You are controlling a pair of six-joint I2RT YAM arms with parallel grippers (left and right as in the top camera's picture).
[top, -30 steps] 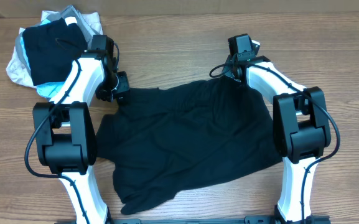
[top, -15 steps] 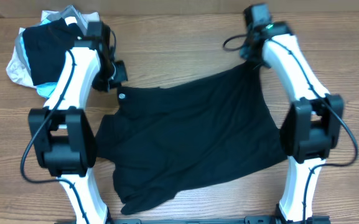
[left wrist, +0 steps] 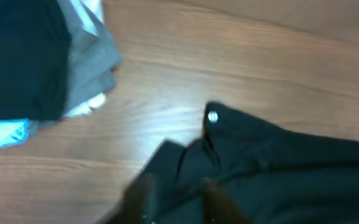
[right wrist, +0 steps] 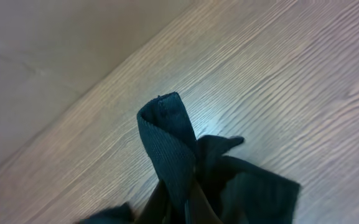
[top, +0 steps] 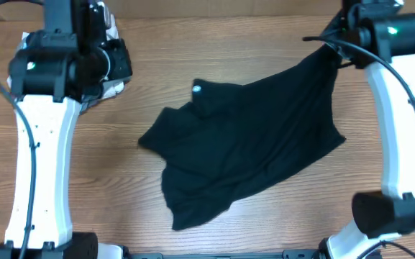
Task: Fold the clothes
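Right gripper [right wrist: 183,209] pinching one black shirt [top: 250,144]; left gripper [left wrist: 177,202] parted, empty; one garment pile [left wrist: 30,56].

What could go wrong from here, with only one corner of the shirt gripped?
1. The right pincer pinches just a small fold of the shirt; a pull could slip it free.
2. The left pincer holds nothing, so the rest lies rumpled and may bunch further if dragged.
3. The left pincer hovers well clear of the pile of clothes but might snag it if lowered.
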